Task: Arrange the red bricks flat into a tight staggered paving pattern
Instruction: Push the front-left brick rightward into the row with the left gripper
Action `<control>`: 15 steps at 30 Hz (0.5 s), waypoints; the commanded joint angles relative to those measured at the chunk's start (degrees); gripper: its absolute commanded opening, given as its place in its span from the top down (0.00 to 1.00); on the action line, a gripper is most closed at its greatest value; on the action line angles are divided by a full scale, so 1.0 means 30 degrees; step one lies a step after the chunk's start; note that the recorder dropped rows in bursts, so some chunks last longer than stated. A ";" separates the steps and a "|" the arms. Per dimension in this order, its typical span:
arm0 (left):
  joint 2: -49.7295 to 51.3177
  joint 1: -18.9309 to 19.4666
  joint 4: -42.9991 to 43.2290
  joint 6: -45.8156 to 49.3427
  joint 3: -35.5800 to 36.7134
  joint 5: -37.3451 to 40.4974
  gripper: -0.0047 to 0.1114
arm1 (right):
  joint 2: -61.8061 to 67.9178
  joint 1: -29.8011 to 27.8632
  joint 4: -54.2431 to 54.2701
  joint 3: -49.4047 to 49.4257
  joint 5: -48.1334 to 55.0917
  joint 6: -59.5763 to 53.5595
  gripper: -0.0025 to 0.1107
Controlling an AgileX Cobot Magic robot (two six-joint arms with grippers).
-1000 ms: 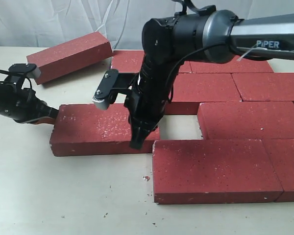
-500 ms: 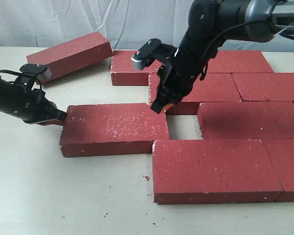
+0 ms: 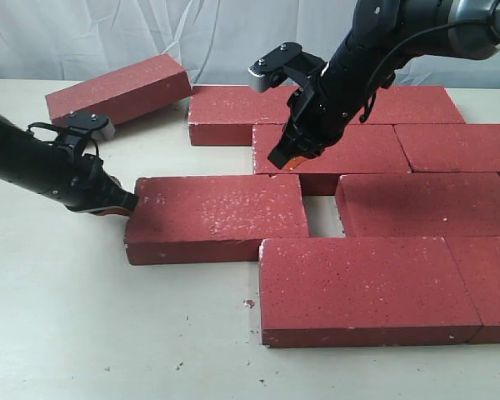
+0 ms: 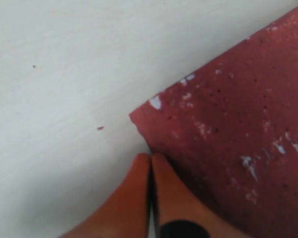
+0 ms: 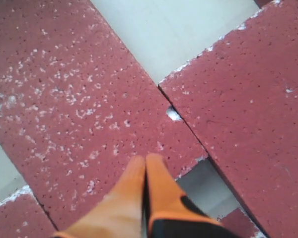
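Of the red bricks, dark red rectangular paving blocks with rough, pale-speckled faces, one loose brick (image 3: 217, 217) lies flat at the left edge of the group and serves as the marker here. Its near long side runs just beside the front brick (image 3: 362, 287), which sits to its right and nearer the camera. A strip of bare table separates its right end from the neighbouring brick (image 3: 425, 204). Directly behind it lies another flat brick (image 3: 333, 150), and further bricks fill the rows beyond and to the right of that one. A tilted brick (image 3: 121, 92) sits askew, well apart, behind and to the left of the loose brick. The left gripper (image 3: 125, 202) lies low at the loose brick's left end, its orange fingertips (image 4: 139, 173) pressed together with nothing between them and touching the end face near a chipped corner. The right gripper (image 3: 283, 158) hangs behind the loose brick, above the brick there, its orange fingers likewise closed on nothing; whether it touches that brick cannot be told. Everything rests on a pale cream tabletop (image 3: 67, 317), with small red crumbs (image 3: 248, 303) in front of the loose brick and a white cloth (image 3: 108, 33) hanging far behind it.
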 commanded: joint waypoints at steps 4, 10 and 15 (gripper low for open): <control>0.0544 -0.1043 -0.0115 0.0053 -0.0518 0.0239 0.96 | -0.0190 -0.0107 -0.0142 -0.0054 -0.0544 -0.0207 0.98; 0.0704 -0.1669 -0.0252 0.0053 -0.0786 0.0186 0.96 | -0.0190 -0.0107 -0.0142 -0.0054 -0.0464 -0.0207 0.98; 0.0777 -0.2194 -0.0414 0.0053 -0.0973 -0.0023 0.96 | -0.0190 -0.0107 -0.0142 -0.0054 -0.0464 -0.0207 0.98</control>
